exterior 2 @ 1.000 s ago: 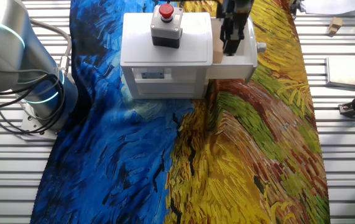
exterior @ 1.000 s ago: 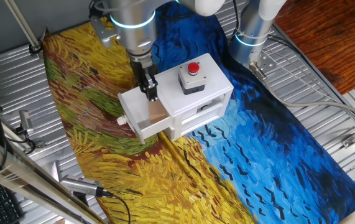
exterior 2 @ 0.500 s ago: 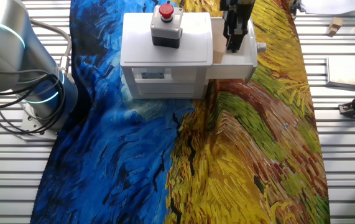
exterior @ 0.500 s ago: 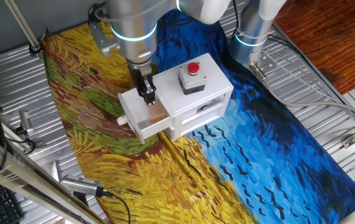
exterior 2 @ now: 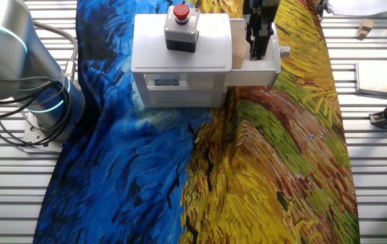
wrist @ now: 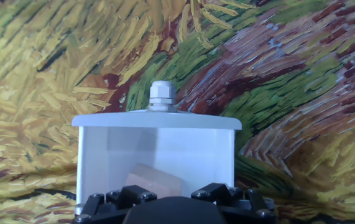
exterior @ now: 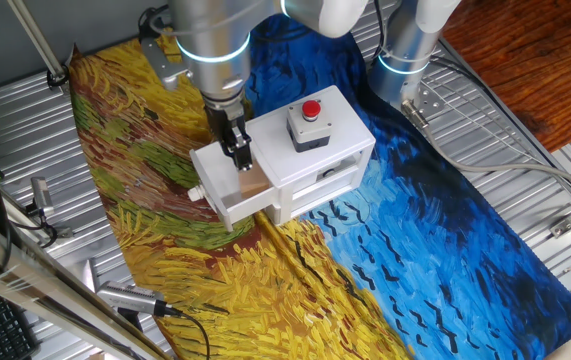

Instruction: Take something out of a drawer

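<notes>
The counter is ribbed grey metal, draped with a painted cloth in swirling strokes, blue on 1 side and yellow, green and brown on the other. At the far corner in one fixed view, reddish wood flooring shows beyond the metal. On the cloth stands a white box carrying a grey switch housing with a red push button on top.

The drawer is a white plastic tray pulled out from the box's side, with a small round knob on its front. Inside it lies the block, tan like bare wood and roughly cubic, far smaller than the box. In the fixed views it sits at the inner end of the tray, close against the box wall.

The hand hangs over the open drawer, fingers pointing down, its tips at about the level of the tray's rim and just beside the block. In the hand view the block lies close below the black finger bases, about midway across the tray. The fingers are well apart with nothing between them.
</notes>
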Motion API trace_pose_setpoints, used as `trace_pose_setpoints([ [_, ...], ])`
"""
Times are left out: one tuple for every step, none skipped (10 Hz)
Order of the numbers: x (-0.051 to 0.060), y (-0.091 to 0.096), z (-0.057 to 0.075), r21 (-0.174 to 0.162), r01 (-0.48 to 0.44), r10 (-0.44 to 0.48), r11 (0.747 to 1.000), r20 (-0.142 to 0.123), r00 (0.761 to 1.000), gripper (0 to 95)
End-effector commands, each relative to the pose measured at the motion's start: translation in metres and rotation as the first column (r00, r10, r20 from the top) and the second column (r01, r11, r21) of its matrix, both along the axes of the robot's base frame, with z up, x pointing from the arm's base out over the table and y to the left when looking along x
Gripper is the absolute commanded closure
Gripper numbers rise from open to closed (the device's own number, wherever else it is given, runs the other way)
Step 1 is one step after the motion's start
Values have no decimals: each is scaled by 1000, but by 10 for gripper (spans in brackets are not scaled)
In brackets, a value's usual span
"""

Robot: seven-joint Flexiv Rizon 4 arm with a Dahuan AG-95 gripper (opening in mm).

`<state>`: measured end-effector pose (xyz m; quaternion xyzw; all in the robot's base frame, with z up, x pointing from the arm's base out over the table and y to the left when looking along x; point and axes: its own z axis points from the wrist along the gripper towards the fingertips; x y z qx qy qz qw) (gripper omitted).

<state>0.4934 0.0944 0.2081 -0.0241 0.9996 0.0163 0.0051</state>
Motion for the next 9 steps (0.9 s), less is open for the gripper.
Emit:
trace_pose_setpoints([
  [-1,0,-1,-11,-95,95,995,-3,996,190],
  [-1,0,-1,-9,-92,92,996,-2,996,190],
  [-1,0,-1,5,-16,16,1000,-4,1000,190],
  [-1,0,-1,6,50,-50,999,-6,999,190],
  [-1,0,-1,11,110,-110,994,-9,994,190],
  [-1,0,-1,14,142,-142,990,-10,990,190],
  [-1,0,-1,16,167,-167,986,-9,986,190],
  [-1,0,-1,15,157,-157,987,-5,988,190],
  [0,0,-1,12,137,-137,990,0,991,190],
])
